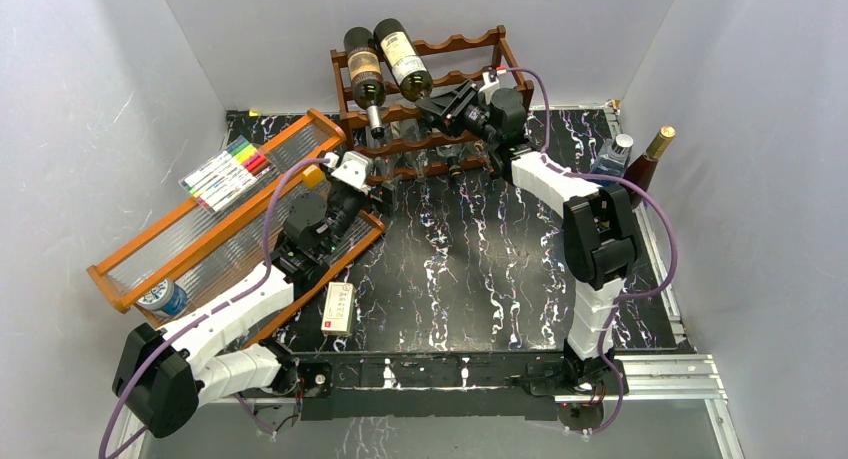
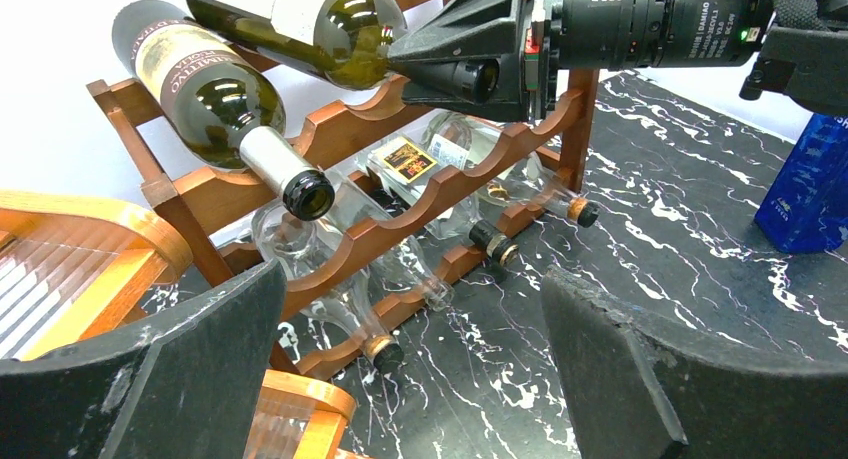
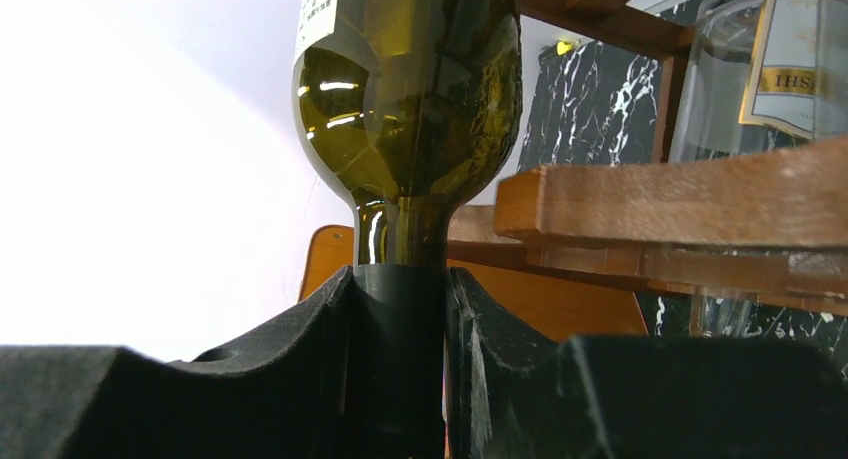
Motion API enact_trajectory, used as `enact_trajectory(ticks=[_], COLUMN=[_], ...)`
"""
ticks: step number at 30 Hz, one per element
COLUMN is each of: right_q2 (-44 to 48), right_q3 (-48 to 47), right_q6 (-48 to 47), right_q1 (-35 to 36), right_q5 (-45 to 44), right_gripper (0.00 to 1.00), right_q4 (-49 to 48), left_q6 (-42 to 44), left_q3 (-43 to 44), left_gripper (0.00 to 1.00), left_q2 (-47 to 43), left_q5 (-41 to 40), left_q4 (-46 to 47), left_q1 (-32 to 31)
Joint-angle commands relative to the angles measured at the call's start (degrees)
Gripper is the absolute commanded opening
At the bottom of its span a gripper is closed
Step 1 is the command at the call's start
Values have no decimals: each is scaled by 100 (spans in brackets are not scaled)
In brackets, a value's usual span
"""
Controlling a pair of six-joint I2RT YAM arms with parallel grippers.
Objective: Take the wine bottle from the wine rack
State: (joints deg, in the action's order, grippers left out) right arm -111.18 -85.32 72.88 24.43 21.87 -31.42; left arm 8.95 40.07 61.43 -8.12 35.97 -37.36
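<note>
At the far left an orange-framed tray (image 1: 130, 269) lies slantwise, with markers (image 1: 228, 171) on its far panel and a tape roll (image 1: 162, 297) at its near corner. The tray's far corner sits just beside the left end of the wine rack (image 1: 455, 47). A small box (image 1: 339, 309) lies just off the tray's near edge.

The left gripper (image 2: 410, 279) hangs over the tray's right rail, facing the rack's front. Its fingers are spread wide and hold nothing.

The rack stands at the far edge of the tabletop (image 1: 470, 259), close to the back wall (image 1: 300, 19). A wide stretch of black marbled surface lies in front of it, between the two arms. Clear bottles (image 2: 330, 249) fill the lower tiers. On the top tier lie two dark bottles, necks pointing towards the arms. The second dark bottle (image 1: 363, 67) is on the left and the wine bottle (image 1: 402, 57) lies just beside it on the right.

The right gripper (image 3: 400, 279) is clamped on that wine bottle's neck, just off the front rail.

A blue bottle (image 1: 610, 157) and a brown bottle (image 1: 652, 154) stand at the right edge.
</note>
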Motion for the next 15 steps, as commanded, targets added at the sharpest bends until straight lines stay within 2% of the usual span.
enact_trajectory(ticks=[1, 8, 15], right_q2=[640, 784, 941], right_q3=[-19, 181, 34], right_q6=[296, 770, 717], right_q1=[-50, -193, -309], right_q5=[88, -140, -71], right_gripper=[0, 0, 0], right_q4=[-1676, -1868, -1727], left_q6=[-24, -36, -57], left_q3=[70, 73, 76], left_gripper=[98, 98, 98], left_q2=[-27, 4, 36], left_q5=[80, 87, 118], left_q4=[226, 217, 211], left_q1=[-34, -57, -86])
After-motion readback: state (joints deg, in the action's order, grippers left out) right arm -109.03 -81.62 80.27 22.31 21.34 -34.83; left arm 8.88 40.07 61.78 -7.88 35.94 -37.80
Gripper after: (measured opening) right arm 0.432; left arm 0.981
